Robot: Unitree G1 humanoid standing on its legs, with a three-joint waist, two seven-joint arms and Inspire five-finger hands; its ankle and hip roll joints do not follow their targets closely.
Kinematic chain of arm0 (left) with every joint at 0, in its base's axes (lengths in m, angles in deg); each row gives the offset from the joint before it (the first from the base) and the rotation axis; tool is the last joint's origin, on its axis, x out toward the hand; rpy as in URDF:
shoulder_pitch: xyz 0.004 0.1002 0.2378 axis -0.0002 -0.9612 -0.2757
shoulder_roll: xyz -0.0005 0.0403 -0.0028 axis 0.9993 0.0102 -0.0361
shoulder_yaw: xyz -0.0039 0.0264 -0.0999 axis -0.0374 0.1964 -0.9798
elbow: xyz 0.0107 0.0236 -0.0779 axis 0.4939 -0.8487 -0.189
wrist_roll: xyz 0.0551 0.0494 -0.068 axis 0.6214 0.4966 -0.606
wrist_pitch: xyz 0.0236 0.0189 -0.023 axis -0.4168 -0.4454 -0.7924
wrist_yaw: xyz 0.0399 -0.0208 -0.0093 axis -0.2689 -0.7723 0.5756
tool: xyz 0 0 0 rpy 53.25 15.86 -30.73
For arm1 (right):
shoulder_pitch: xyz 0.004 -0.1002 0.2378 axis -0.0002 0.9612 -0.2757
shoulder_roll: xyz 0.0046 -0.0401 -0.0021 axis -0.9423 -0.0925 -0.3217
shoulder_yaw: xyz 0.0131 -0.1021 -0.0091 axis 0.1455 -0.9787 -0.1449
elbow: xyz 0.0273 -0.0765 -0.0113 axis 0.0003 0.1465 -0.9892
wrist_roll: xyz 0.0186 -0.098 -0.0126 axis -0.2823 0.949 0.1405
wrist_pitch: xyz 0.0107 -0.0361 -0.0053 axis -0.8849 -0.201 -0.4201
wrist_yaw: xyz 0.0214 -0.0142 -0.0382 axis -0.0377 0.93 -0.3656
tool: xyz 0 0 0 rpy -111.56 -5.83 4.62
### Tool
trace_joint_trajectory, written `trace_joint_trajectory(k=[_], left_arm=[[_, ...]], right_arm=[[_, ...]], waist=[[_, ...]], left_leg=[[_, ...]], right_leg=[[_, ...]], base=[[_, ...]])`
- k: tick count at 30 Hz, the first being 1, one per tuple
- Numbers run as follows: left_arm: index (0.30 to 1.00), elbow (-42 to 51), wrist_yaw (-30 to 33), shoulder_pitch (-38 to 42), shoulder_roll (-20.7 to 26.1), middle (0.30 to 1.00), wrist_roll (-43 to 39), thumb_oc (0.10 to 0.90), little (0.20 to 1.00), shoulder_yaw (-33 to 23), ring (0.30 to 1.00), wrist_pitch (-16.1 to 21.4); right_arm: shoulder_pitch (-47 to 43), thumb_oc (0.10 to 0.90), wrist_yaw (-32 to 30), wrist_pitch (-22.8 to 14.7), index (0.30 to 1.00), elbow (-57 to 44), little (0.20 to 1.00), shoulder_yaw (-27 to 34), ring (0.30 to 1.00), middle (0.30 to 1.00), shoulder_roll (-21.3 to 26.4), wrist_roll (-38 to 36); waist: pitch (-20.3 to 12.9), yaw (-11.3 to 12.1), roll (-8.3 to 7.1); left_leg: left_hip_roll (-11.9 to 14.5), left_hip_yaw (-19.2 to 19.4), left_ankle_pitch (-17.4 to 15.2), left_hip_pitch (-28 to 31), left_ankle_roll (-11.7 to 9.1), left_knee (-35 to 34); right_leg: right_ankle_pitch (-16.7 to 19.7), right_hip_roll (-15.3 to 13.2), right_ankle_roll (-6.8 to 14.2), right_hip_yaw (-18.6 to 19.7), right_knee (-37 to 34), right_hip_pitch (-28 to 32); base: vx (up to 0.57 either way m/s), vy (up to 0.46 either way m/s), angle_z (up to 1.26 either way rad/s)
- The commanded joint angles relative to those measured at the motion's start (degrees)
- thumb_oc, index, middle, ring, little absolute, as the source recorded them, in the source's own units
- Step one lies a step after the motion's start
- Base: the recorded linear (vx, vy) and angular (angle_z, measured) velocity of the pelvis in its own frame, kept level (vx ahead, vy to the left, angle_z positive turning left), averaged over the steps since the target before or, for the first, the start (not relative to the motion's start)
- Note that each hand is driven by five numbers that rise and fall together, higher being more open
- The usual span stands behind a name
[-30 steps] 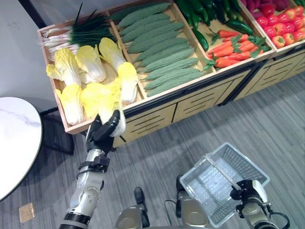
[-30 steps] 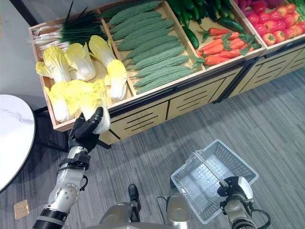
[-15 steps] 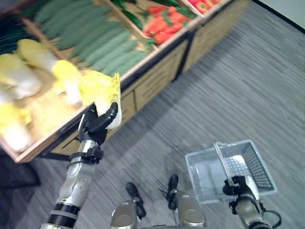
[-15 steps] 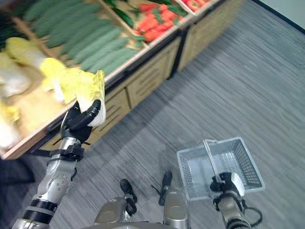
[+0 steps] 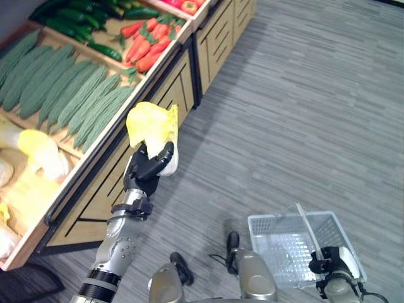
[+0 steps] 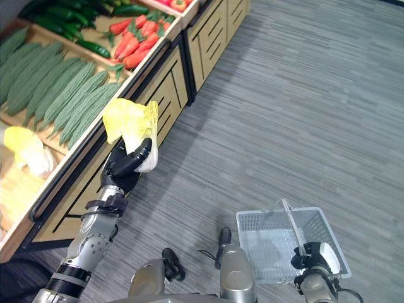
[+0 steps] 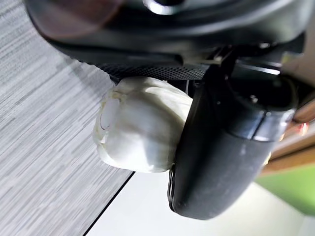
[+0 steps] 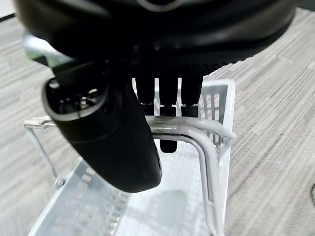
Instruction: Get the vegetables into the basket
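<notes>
My left hand (image 5: pixel 146 172) is shut on a napa cabbage (image 5: pixel 151 125), yellow leaves up and white stem in the fingers, held in the air beside the wooden produce stand. Its white base (image 7: pixel 140 125) shows against the thumb in the left wrist view. My right hand (image 5: pixel 338 265) at the lower right is shut on the handle (image 8: pixel 197 135) of a pale plastic basket (image 5: pixel 278 243), which hangs empty over the floor. The cabbage is well to the left of the basket and higher.
The produce stand (image 5: pixel 95 183) runs along the left, with more cabbages (image 5: pixel 44 154), bitter gourds (image 5: pixel 69 95), cucumbers (image 5: pixel 101 50), carrots (image 5: pixel 148 44) and red apples (image 5: pixel 189 6). Grey striped floor (image 5: pixel 303 113) spreads out to the right.
The camera has swung right, so the stand has slid left and more floor shows. My left hand has carried the cabbage clear of the stand. The basket stays in my right hand.
</notes>
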Motion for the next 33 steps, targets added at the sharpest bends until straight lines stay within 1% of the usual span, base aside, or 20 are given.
trace_joint_trajectory(k=[1, 3, 4, 5, 7, 8, 10, 11, 12, 14, 16, 17, 22, 23, 24, 25, 27, 28, 30, 33], left_arm=[[0.3, 6.7, -2.3, 3.0, 2.0, 0.3, 1.4, 0.4, 0.3, -1.1, 0.3, 5.6], [0.3, 6.7, -2.3, 3.0, 2.0, 0.3, 1.4, 0.4, 0.3, -1.1, 0.3, 5.6], [0.3, 7.8, -2.0, 2.3, 2.6, 0.3, 1.8, 0.4, 0.3, -1.6, 0.3, 6.5], [0.3, 8.1, -2.1, 2.2, 2.9, 0.3, 1.3, 0.4, 0.3, -2.1, 0.3, 6.8], [0.3, 8.5, -3.4, 1.3, 3.7, 0.3, -0.1, 0.4, 0.3, -2.8, 0.3, 6.6], [0.3, 8.4, -3.9, 1.5, 4.1, 0.3, -0.3, 0.4, 0.3, -2.2, 0.3, 6.7], [0.3, 8.3, -3.9, 1.7, 5.3, 0.3, 0.0, 0.4, 0.3, -1.5, 0.3, 6.7], [0.3, 8.3, -3.9, 1.7, 5.3, 0.3, 0.0, 0.4, 0.3, -1.5, 0.3, 6.7], [0.3, 8.1, -4.1, 1.9, 6.6, 0.3, 0.2, 0.4, 0.3, -0.8, 0.3, 6.4], [0.3, 7.9, -4.0, 2.6, 7.4, 0.3, 0.3, 0.4, 0.3, -0.2, 0.3, 6.4], [0.3, 7.7, -3.8, 2.8, 7.8, 0.3, 0.4, 0.4, 0.3, 0.1, 0.3, 6.3], [0.3, 7.2, -3.9, 3.5, 8.1, 0.3, 0.9, 0.4, 0.3, 0.7, 0.3, 6.1], [0.3, 7.2, -3.3, 4.3, 10.7, 0.3, 6.3, 0.4, 0.3, 2.3, 0.3, 6.2], [0.3, 8.0, -3.2, 5.2, 13.8, 0.3, 9.6, 0.4, 0.3, 3.7, 0.3, 6.3], [0.3, 8.0, -3.2, 5.2, 13.8, 0.3, 9.6, 0.4, 0.3, 3.7, 0.3, 6.3], [0.3, 8.1, -3.3, 6.1, 15.5, 0.3, 11.5, 0.4, 0.3, 4.3, 0.3, 6.3], [0.3, 8.4, -3.6, 7.2, 19.2, 0.3, 14.7, 0.4, 0.3, 5.2, 0.3, 6.5], [0.3, 8.2, -4.2, 8.9, 22.0, 0.3, 17.6, 0.4, 0.3, 7.1, 0.3, 6.7], [0.3, 8.3, -4.4, 9.9, 23.2, 0.3, 18.5, 0.4, 0.3, 8.1, 0.3, 6.9], [0.3, 9.2, -4.1, 14.2, 29.1, 0.3, 25.1, 0.4, 0.3, 12.0, 0.3, 8.1]], right_arm=[[-2.4, 0.4, -5.3, -2.0, 0.3, -1.1, 0.3, -0.5, 0.3, 0.3, 6.6, -1.9], [-2.4, 0.4, -5.3, -2.0, 0.3, -1.1, 0.3, -0.5, 0.3, 0.3, 6.6, -1.9], [-3.4, 0.4, -5.4, -2.8, 0.3, -2.3, 0.3, -1.3, 0.3, 0.3, 7.5, -1.5], [-3.7, 0.4, -5.4, -3.2, 0.3, -3.6, 0.3, -1.8, 0.3, 0.3, 8.3, -0.7], [-4.0, 0.4, -4.5, -3.8, 0.3, -6.3, 0.3, -2.0, 0.3, 0.3, 9.8, 0.4], [-4.3, 0.4, -4.2, -3.7, 0.3, -7.4, 0.3, -2.0, 0.3, 0.3, 10.6, 0.9], [-5.9, 0.4, -3.7, -3.2, 0.3, -8.6, 0.3, -2.9, 0.3, 0.3, 11.4, 2.1], [-5.9, 0.4, -3.7, -3.2, 0.3, -8.6, 0.3, -2.9, 0.3, 0.3, 11.4, 2.1], [-7.7, 0.4, -3.5, -2.9, 0.3, -9.5, 0.3, -3.7, 0.3, 0.3, 12.4, 3.1], [-10.6, 0.4, -3.7, -2.7, 0.3, -7.7, 0.3, -5.0, 0.3, 0.3, 12.5, 3.3], [-13.6, 0.4, -3.6, -2.1, 0.3, -5.6, 0.3, -6.7, 0.3, 0.3, 12.3, 3.6], [-15.8, 0.4, -3.4, -1.5, 0.3, -2.0, 0.3, -8.0, 0.3, 0.3, 13.1, 4.1], [-19.2, 0.4, -2.5, -0.9, 0.3, 2.2, 0.3, -10.4, 0.3, 0.3, 15.5, 4.9], [-21.0, 0.4, -1.9, -1.1, 0.3, 4.5, 0.3, -11.7, 0.3, 0.3, 16.4, 4.4], [-21.0, 0.4, -1.9, -1.1, 0.3, 4.5, 0.3, -11.7, 0.3, 0.3, 16.4, 4.4], [-21.8, 0.4, -1.5, -1.3, 0.3, 5.4, 0.3, -12.7, 0.3, 0.3, 17.1, 4.4], [-22.6, 0.4, -1.1, -1.8, 0.3, 2.8, 0.3, -14.2, 0.3, 0.3, 18.0, 5.2], [-23.4, 0.4, -0.8, -3.0, 0.3, -1.1, 0.3, -15.8, 0.3, 0.3, 19.5, 5.7], [-23.9, 0.4, -0.8, -3.4, 0.3, -2.3, 0.3, -16.2, 0.3, 0.3, 19.7, 5.5], [-24.5, 0.4, -0.5, -5.3, 0.3, -10.3, 0.3, -17.3, 0.3, 0.3, 20.0, 4.6]], waist=[[-2.0, 2.0, -1.96], [-2.1, 2.0, -1.96], [-2.5, 3.5, -1.45], [-2.5, 3.7, -1.25], [-3.3, 3.5, -1.12], [-3.8, 3.3, -1.2], [-4.3, 3.3, -1.87], [-4.3, 3.3, -1.88], [-4.8, 3.5, -2.53], [-5.2, 4.0, -2.99], [-5.6, 4.9, -3.51], [-6.0, 5.3, -3.8], [-6.9, 5.5, -3.93], [-7.7, 5.6, -3.82], [-7.6, 5.6, -3.83], [-8.0, 5.6, -3.74], [-8.6, 5.5, -3.72], [-9.1, 5.2, -3.78], [-9.2, 5.2, -3.69], [-9.7, 4.6, -3.41]], left_leg=[[1.0, -9.9, 6.5, -5.4, 2.1, -4.8], [0.9, -9.9, 6.5, -5.4, 2.1, -4.9], [-1.3, -18.3, 7.8, -6.8, 1.8, -6.7], [-1.9, -19.5, 7.9, -6.9, 1.6, -6.9], [-1.8, -16.6, 7.4, -5.6, 2.1, -8.0], [-2.1, -15.2, 7.0, -5.0, 2.6, -8.3], [-3.0, -12.6, 6.1, -3.7, 3.9, -8.6], [-3.0, -12.6, 6.1, -3.7, 3.9, -8.6], [-3.7, -9.9, 5.5, -2.5, 5.1, -9.0], [-3.9, -7.9, 5.3, -1.2, 5.9, -10.2], [-3.8, -5.9, 5.4, 0.2, 6.0, -11.8], [-3.8, -5.3, 5.6, 1.0, 6.0, -12.9], [-3.8, -5.2, 6.0, 1.9, 5.7, -13.6], [-3.7, -5.2, 6.1, 2.3, 5.4, -14.1], [-3.7, -5.2, 6.1, 2.4, 5.4, -14.2], [-3.6, -5.2, 6.2, 2.6, 5.2, -14.6], [-3.2, -5.0, 6.6, 3.0, 4.6, -15.6], [-2.9, -5.0, 6.8, 3.3, 4.1, -16.0], [-2.7, -5.1, 6.8, 3.4, 4.0, -16.0], [-2.3, -5.2, 6.8, 4.2, 3.7, -16.3]], right_leg=[[-4.4, -0.4, 6.0, 6.1, -3.9, 3.7], [-4.4, -0.4, 6.0, 6.1, -3.8, 3.6], [-4.2, 0.4, 6.1, 9.3, -4.4, 3.6], [-4.4, 0.5, 6.1, 10.4, -4.4, 3.5], [-4.7, 0.2, 6.5, 12.0, -3.8, 3.3], [-4.8, -0.7, 7.1, 12.3, -3.5, 3.1], [-4.4, -1.8, 7.8, 13.8, -2.6, 2.7], [-4.4, -1.8, 7.8, 13.8, -2.6, 2.7], [-3.6, -2.7, 8.7, 14.9, -2.0, 2.1], [-2.5, -3.2, 9.6, 14.3, -1.5, 1.5], [-1.0, -4.2, 10.2, 11.2, -1.6, 1.1], [0.2, -4.8, 10.4, 8.7, -2.2, 1.2], [1.1, -5.4, 10.5, 7.6, -4.6, 2.7], [1.2, -5.7, 10.5, 7.0, -6.3, 3.7], [1.2, -5.7, 10.5, 7.0, -6.3, 3.8], [1.3, -5.8, 10.5, 6.9, -7.1, 4.1], [1.7, -5.9, 10.5, 6.5, -8.6, 4.7], [1.9, -5.7, 10.5, 6.4, -9.6, 5.2], [2.0, -5.7, 10.5, 6.2, -9.8, 5.5], [1.9, -5.5, 10.5, 6.4, -10.4, 6.2]], base=[[0.14, 0.049, -1.29], [0.09, 0.069, -1.05], [0.12, 0.148, -1.07], [0.14, 0.218, -0.66], [0.09, 0.261, -0.93], [0.11, 0.337, -1.09], [0.07, 0.267, -0.56], [0.07, 0.27, -0.44], [0.08, 0.247, -0.39], [0.08, 0.229, -0.48], [0.04, 0.11, -0.71], [0.04, 0.062, -0.44], [0.04, 0.023, -0.05], [0.05, 0.008, 0.13], [0.04, 0.002, 0.11], [0.0, 0.0, 0.0], [0.01, -0.02, 0.02], [0.03, -0.044, 0.04], [0.01, -0.02, 0.01], [0.01, -0.009, 0.0]])
